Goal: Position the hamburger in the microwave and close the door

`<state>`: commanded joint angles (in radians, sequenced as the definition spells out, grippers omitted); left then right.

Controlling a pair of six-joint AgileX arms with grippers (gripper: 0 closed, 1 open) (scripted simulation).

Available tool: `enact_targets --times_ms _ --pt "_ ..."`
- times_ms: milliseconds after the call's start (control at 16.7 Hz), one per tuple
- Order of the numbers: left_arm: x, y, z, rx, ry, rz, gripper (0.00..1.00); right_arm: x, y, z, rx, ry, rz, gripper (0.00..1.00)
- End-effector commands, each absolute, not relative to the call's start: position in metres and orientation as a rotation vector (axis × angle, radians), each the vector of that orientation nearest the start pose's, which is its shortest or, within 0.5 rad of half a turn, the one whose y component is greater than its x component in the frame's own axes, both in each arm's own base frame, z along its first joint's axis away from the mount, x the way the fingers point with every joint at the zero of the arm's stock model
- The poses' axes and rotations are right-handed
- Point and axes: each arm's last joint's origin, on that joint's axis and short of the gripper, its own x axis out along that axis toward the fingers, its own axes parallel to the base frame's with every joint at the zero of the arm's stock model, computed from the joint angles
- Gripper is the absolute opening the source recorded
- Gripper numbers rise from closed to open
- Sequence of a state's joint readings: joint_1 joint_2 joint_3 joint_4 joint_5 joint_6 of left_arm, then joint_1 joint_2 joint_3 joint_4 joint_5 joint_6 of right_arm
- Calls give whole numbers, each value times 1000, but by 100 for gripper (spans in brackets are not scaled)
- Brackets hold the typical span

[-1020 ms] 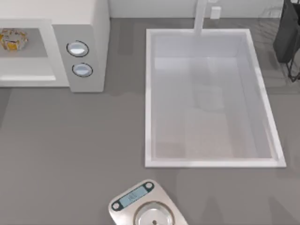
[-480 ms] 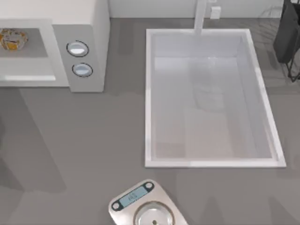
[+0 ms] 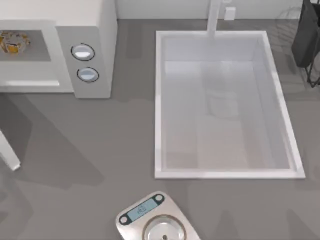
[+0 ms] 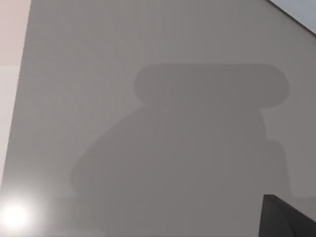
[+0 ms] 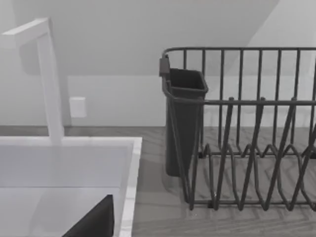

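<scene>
The hamburger (image 3: 12,42) already sits inside the open cavity of the microwave (image 3: 95,30), at about ten o'clock on the counter (image 3: 90,150) in the top view, so the placing looks done and the step in hand is, by my judgement, shutting the door (image 3: 9,150). A white edge of that door pokes in at nine o'clock, swung well out from the microwave's front and casting a broad shadow on the counter. The next move calls for the door to be pushed round toward the microwave until it meets the front beside the two knobs (image 3: 83,52). The sink (image 3: 159,100) at the centre and the scale (image 3: 155,222) at six o'clock play no part. The left wrist view adds little: bare counter under a large shadow, with a dark corner that may be the left end effector, though I cannot tell whether it is open or holding anything. The right wrist view gives what the top view crops: the dish rack (image 5: 247,128), its dark cutlery cup (image 5: 183,123) and the tap (image 5: 49,79) by the sink; the right end effector's state I likewise cannot tell.
</scene>
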<state>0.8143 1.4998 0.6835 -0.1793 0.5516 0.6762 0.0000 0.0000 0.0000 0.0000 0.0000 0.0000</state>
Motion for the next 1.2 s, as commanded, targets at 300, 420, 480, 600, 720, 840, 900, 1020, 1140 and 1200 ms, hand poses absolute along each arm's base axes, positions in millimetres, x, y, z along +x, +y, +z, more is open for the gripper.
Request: enact_targets --times_ms 300,420,480,600,720,840,900,1020,1140,1200 --pt "194 125 146 5 792 -25 0 106 -1 160 0 0 0 100" --pt "192 112 145 2 787 -23 0 106 -1 160 0 0 0 100" --pt "191 110 144 2 786 -22 0 106 -1 160 0 0 0 100" --pt "191 110 144 2 786 -22 0 106 -1 160 0 0 0 100" --pt "192 111 144 -3 789 -23 0 106 -1 160 0 0 0 100" --pt "193 103 144 -4 796 -21 0 106 -1 160 0 0 0 100" --pt "195 96 144 -4 801 -22 0 106 -1 160 0 0 0 100" --pt "197 77 144 -2 810 -25 0 106 -1 160 0 0 0 100" --pt "198 54 143 4 816 -36 0 106 -1 160 0 0 0 100" --pt "197 42 143 7 817 -41 0 106 -1 160 0 0 0 100"
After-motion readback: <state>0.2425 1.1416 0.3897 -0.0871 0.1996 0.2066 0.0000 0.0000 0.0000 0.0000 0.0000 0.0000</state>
